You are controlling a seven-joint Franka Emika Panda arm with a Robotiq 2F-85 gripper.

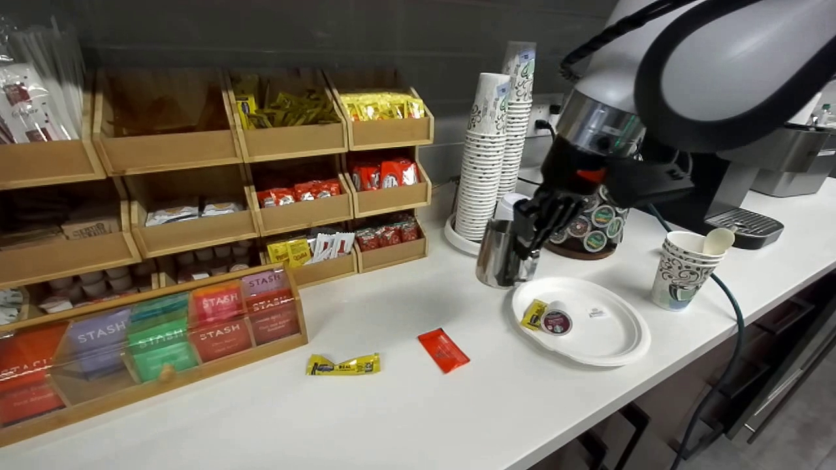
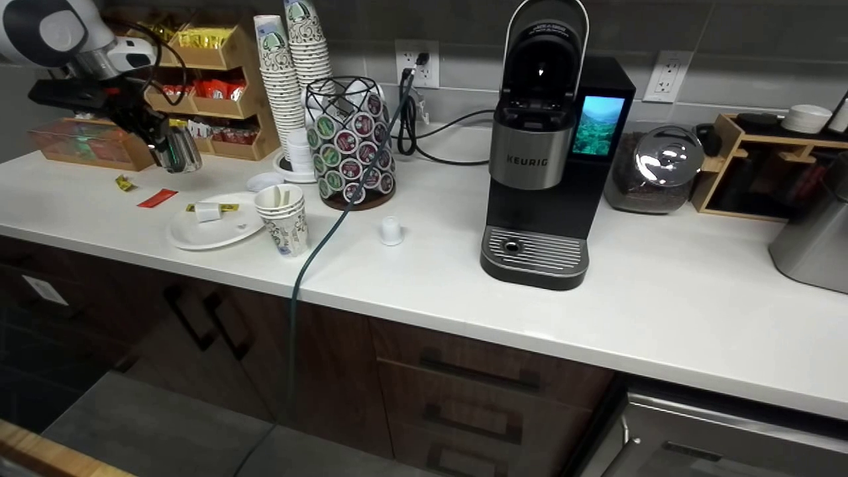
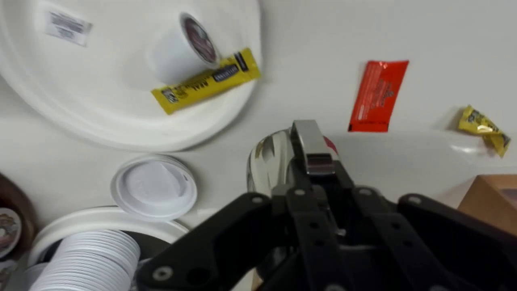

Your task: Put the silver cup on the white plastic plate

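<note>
Gripper (image 3: 310,155) clenched on the shiny cup (image 1: 498,258), jaws drawn close together in the wrist view; whether they pinch the wall or a handle is hidden. The cup appears to hang above the counter (image 1: 392,418), roughly upright, and seems not yet over the plate (image 1: 610,344). In the wrist view the plate lies near, toward 10 o'clock from the cup, and a round white lid (image 3: 153,186) lies toward 8 o'clock.

In an exterior view, the plate holds a white pod (image 1: 555,321) and a yellow packet (image 1: 533,315) on its 9 o'clock side, touching or almost so, and a small label (image 1: 596,313) near its middle. The stretch from 3 to 6 o'clock is bare and looks like the best landing spot.

The step in hand seems to be carrying the cup across. Done well, it calls for enough height that the base passes over the rim, the pod and the packet before any lowering begins. The cup should then come down slowly and level, so the base meets the flat floor of the plate and not the sloping rim, where it could tip. Smooth metal may twist in the grip, so gentle starts and stops suit it. The jaws should part only once the base rests fully, then rise straight up without dragging the cup.
</note>
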